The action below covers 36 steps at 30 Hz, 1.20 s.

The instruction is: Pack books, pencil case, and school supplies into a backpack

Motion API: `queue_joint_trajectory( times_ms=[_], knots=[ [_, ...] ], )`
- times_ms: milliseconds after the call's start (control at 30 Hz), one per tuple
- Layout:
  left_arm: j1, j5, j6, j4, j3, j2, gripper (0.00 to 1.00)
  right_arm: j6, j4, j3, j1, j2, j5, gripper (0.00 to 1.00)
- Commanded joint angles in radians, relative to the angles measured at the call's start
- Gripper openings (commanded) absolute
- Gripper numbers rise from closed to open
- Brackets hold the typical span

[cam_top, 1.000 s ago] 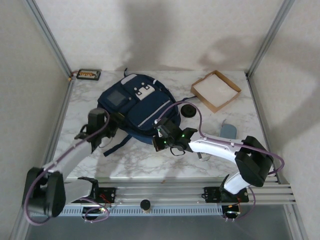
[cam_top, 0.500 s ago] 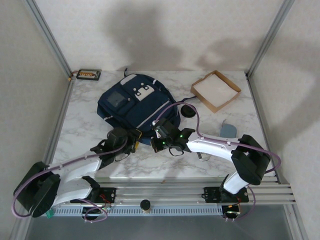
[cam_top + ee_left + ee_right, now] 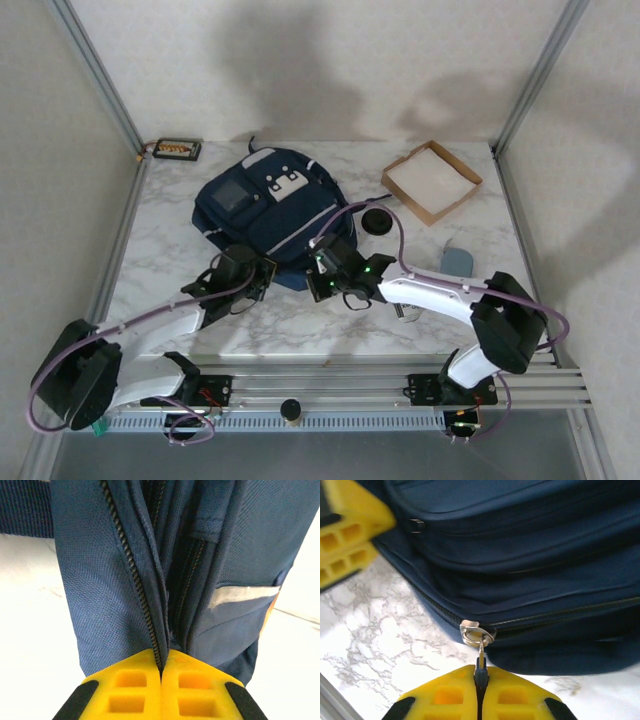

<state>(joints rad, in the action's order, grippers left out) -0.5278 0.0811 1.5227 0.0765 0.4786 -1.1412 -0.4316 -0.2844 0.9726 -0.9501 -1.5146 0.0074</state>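
Marble table (image 3: 165, 255) bears one backpack (image 3: 270, 200); left tool (image 3: 161, 664) pinches its fabric, right tool (image 3: 480, 674) its zipper pull (image 3: 475, 632).

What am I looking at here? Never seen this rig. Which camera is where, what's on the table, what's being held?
These are two robot arms bolted at the near edge of a marble table. The overhead picture looks down from behind them, with the left arm on the left and the right arm on the right. The other two pictures come from a camera on each wrist. The yellow blocks at the bottom are that arm's own jaws. On the table lie a navy backpack, a shallow cardboard tray, a black round item and a grey-blue item. The left jaws are shut on a fold of backpack fabric beside a zipper. The right jaws are shut on the zipper pull.
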Motion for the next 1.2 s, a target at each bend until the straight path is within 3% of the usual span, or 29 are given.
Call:
queue_joint_trajectory(
  times_ms=[0, 167, 267, 367, 400, 467, 533, 667, 800, 933, 1167],
  knots=[
    [0.147, -0.137, -0.113, -0.171, -0.011, 0.078, 0.00, 0.035, -0.125, -0.024, 0.072, 0.078, 0.085, 0.00],
    [0.384, -0.154, -0.336, -0.290, 0.014, 0.141, 0.00, 0.087, -0.128, -0.037, 0.184, 0.099, 0.087, 0.00],
    [0.501, -0.048, -0.440, -0.271, 0.061, 0.086, 0.00, 0.135, -0.089, 0.000, 0.177, 0.060, 0.001, 0.00],
    [0.514, 0.030, -0.496, -0.271, 0.125, 0.060, 0.00, 0.140, -0.046, 0.034, 0.097, 0.002, -0.040, 0.00],
    [0.504, 0.063, -0.494, -0.257, 0.125, 0.075, 0.00, 0.137, -0.028, 0.038, 0.070, -0.012, -0.042, 0.00],
    [0.464, 0.109, -0.459, -0.248, 0.108, 0.129, 0.32, 0.108, 0.029, 0.031, 0.036, -0.036, -0.065, 0.00],
    [0.421, 0.116, -0.417, -0.271, 0.081, 0.196, 0.51, 0.078, 0.083, 0.012, 0.027, -0.052, -0.109, 0.00],
    [0.304, 0.106, -0.265, -0.347, -0.013, 0.336, 0.65, 0.058, 0.149, -0.021, 0.004, -0.062, -0.125, 0.00],
    [0.141, 0.065, -0.058, -0.303, -0.121, 0.404, 0.70, 0.065, 0.173, -0.050, 0.002, -0.059, -0.129, 0.00],
    [-0.024, -0.033, 0.055, -0.209, -0.136, 0.325, 0.72, 0.085, 0.179, -0.061, 0.003, -0.056, -0.126, 0.00],
    [-0.077, -0.090, 0.092, -0.126, -0.033, 0.147, 0.70, 0.104, 0.188, -0.065, 0.003, -0.059, -0.121, 0.00]
  ],
)
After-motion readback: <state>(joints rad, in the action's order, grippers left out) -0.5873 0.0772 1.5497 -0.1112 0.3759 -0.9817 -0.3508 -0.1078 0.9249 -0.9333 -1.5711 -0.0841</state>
